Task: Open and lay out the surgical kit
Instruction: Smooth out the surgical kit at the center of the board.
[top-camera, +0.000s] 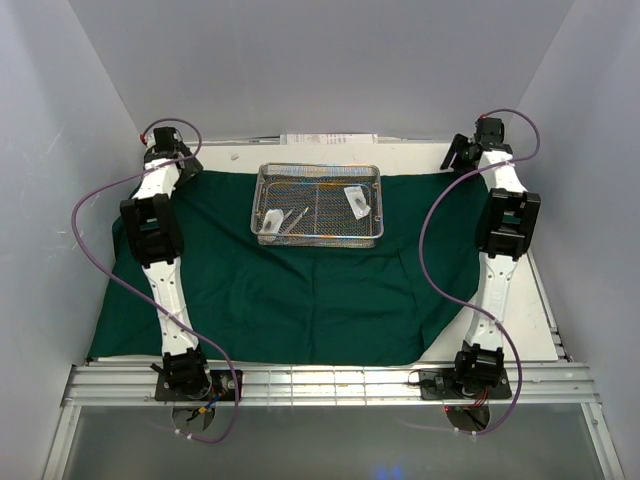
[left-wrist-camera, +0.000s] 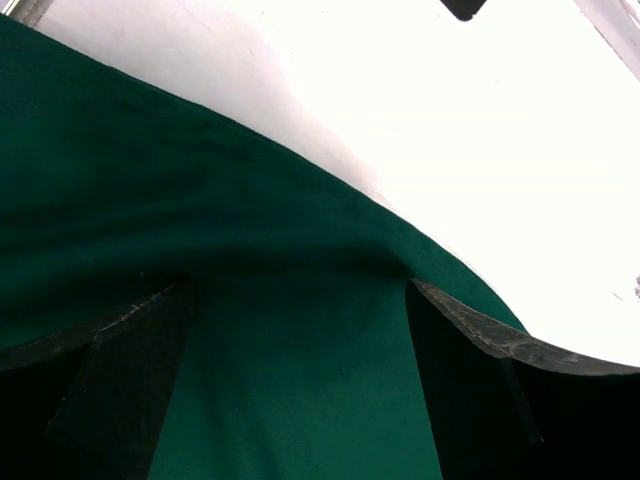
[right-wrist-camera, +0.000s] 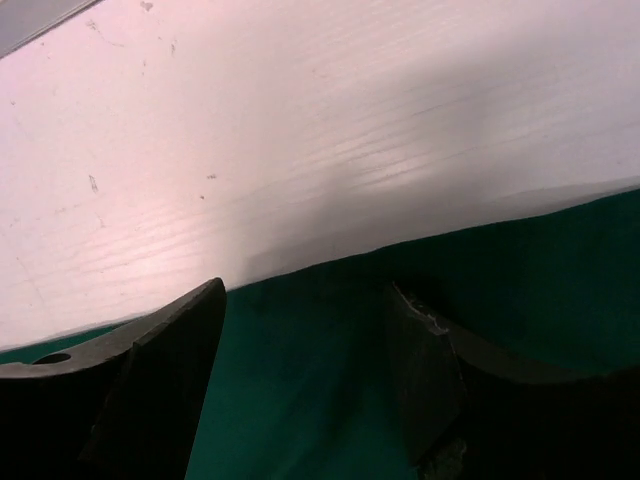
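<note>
The dark green cloth (top-camera: 300, 290) lies spread open and flat on the table. The silver wire-mesh tray (top-camera: 263, 200) sits on its far middle part. In the tray lie two small white packets (top-camera: 272, 222) (top-camera: 356, 200) and thin tweezers (top-camera: 298, 220); I cannot make out scissors. My left gripper (top-camera: 185, 160) is open at the cloth's far left corner, its jaws apart just above the cloth edge (left-wrist-camera: 300, 250). My right gripper (top-camera: 455, 155) is open at the far right corner, jaws apart over the cloth edge (right-wrist-camera: 330, 300). Neither holds anything.
A white sheet of paper (top-camera: 330, 138) lies behind the tray by the back wall. Bare white tabletop (top-camera: 535, 310) shows right of the cloth. Grey enclosure walls stand close on the left, right and back. Purple cables loop off both arms.
</note>
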